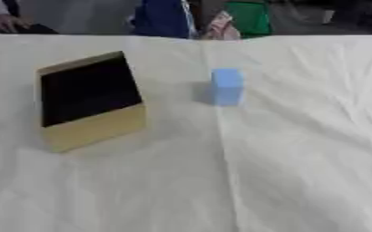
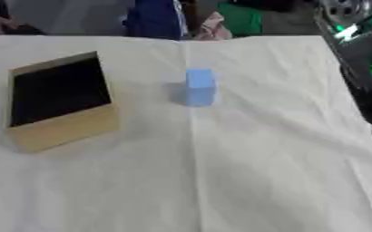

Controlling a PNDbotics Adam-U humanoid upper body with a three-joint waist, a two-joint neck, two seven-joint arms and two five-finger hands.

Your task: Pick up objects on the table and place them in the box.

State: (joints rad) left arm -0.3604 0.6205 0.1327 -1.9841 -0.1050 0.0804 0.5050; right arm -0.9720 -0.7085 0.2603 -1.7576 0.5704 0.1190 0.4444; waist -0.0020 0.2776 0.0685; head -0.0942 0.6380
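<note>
Blue block (image 1: 227,86) is seen upright on the white-covered table (image 1: 284,163), right of the open tan box (image 1: 90,102); no robot hand is shown, state cannot be told.

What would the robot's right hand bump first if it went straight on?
Neither hand shows, so I cannot tell. Only a dark part, maybe its arm, shows at the right edge. Out front stand a blue block and the box to its left.

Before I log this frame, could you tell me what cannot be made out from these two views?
- Box interior: dark in both views, so any contents cannot be told.
- Blue block: blurred, so its surface detail is unreadable; its far side is hidden by the block itself.
- Both hands: in neither view.
- Dark equipment with green lights: cut off by the right eye view's right edge.
</note>
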